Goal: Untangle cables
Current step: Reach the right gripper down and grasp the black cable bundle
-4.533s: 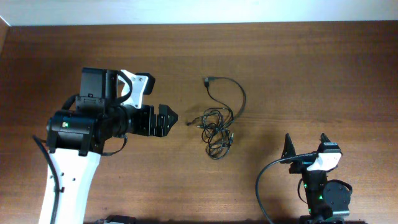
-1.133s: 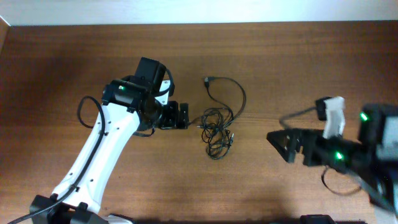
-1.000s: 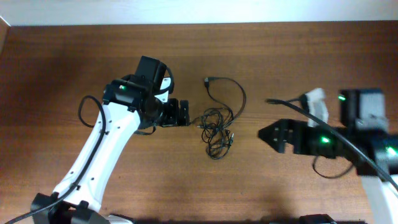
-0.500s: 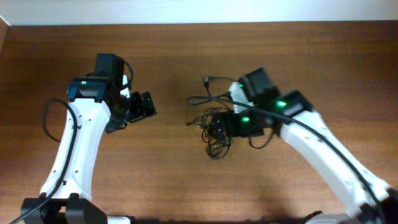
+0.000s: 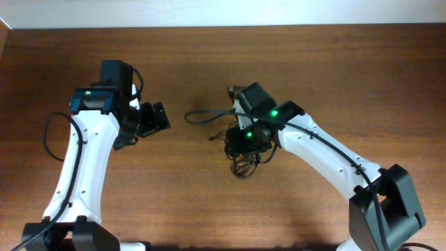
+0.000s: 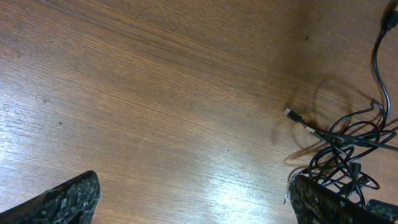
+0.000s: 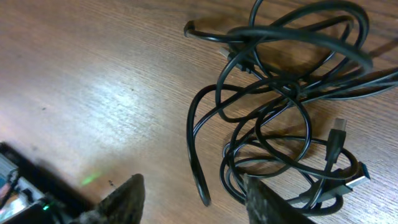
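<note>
The cables (image 5: 245,164) lie in a black tangle at mid-table, with one strand (image 5: 202,113) reaching out to the left. My right gripper (image 5: 237,142) hangs directly over the tangle. In the right wrist view the cables (image 7: 280,93) fill the upper right, and a single loop (image 7: 198,168) runs down between the jaws of my right gripper (image 7: 196,202), which stand apart and touch nothing. My left gripper (image 5: 160,118) is well left of the tangle and wide open. Its wrist view shows bare wood between the jaws of the left gripper (image 6: 196,202), with the cables (image 6: 348,146) at the right edge.
A plug end (image 6: 292,114) of one cord points out to the left of the tangle. Another plug (image 5: 232,89) lies just behind my right arm. The brown wooden table (image 5: 334,77) ends at a pale wall along the back.
My right arm has swung in from the right and settled over the tangle, its jaws narrowing. The left arm has drawn back to the left. The right arm's own cable now stretches farther left.
</note>
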`<action>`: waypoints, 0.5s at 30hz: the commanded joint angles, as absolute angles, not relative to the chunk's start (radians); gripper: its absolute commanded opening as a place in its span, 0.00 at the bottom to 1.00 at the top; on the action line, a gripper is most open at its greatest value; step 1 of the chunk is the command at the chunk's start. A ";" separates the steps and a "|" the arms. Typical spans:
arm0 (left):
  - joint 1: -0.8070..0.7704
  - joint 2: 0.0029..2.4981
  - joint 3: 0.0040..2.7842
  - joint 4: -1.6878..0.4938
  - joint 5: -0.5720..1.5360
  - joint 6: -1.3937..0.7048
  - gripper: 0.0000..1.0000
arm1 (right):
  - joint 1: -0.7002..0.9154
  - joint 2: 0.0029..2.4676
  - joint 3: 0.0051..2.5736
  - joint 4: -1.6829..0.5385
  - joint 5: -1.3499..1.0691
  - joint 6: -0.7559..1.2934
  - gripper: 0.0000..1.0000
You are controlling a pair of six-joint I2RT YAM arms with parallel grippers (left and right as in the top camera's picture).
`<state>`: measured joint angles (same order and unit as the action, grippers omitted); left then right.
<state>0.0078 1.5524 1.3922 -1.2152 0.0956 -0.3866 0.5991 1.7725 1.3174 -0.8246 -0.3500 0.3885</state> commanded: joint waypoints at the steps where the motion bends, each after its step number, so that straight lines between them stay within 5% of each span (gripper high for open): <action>1: 0.009 1.560 1.388 -1.217 0.081 -0.396 0.99 | 0.623 1.782 1.325 -0.822 -0.227 0.384 0.45; 13: 0.009 1.560 1.388 -1.217 0.081 -0.396 0.99 | 0.655 1.810 1.325 -0.795 -0.221 0.447 0.43; 15: 0.009 1.560 1.388 -1.217 0.081 -0.396 0.99 | 0.655 1.810 1.325 -0.796 -0.212 0.447 0.31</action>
<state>0.0078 1.5524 1.3922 -1.2156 0.0956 -0.3866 0.6491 1.8038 1.3174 -0.7982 -0.2398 0.4389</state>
